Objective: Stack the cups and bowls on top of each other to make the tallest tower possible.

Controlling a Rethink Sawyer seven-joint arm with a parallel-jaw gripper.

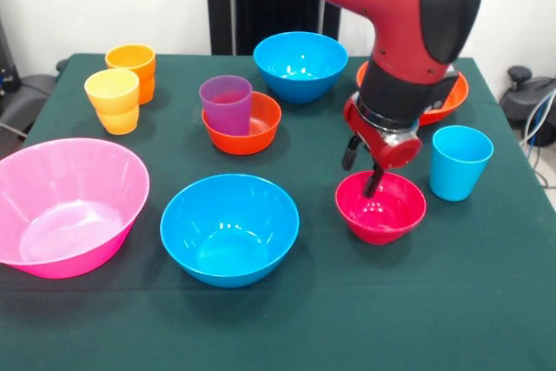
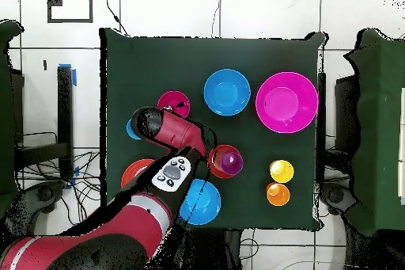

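Here, the claw (image 1: 364, 171) straddles the small crimson bowl's (image 1: 382, 215) far rim, jaws wide open; the purple tumbler (image 1: 226, 103) waits at ten o'clock.

No readable text, labels or numbers; arm's button panel (image 2: 172, 173) markings possibly present, too small.

Bright, even indoor light from above in both views. Soft white glare on the glossy insides of the pink bowl (image 1: 65, 206) and near blue bowl (image 1: 229, 228). Shadows on the green tablecloth (image 1: 287, 319) are faint and short, close under each item. Front view looks slightly soft; overhead view is harder on contrast.
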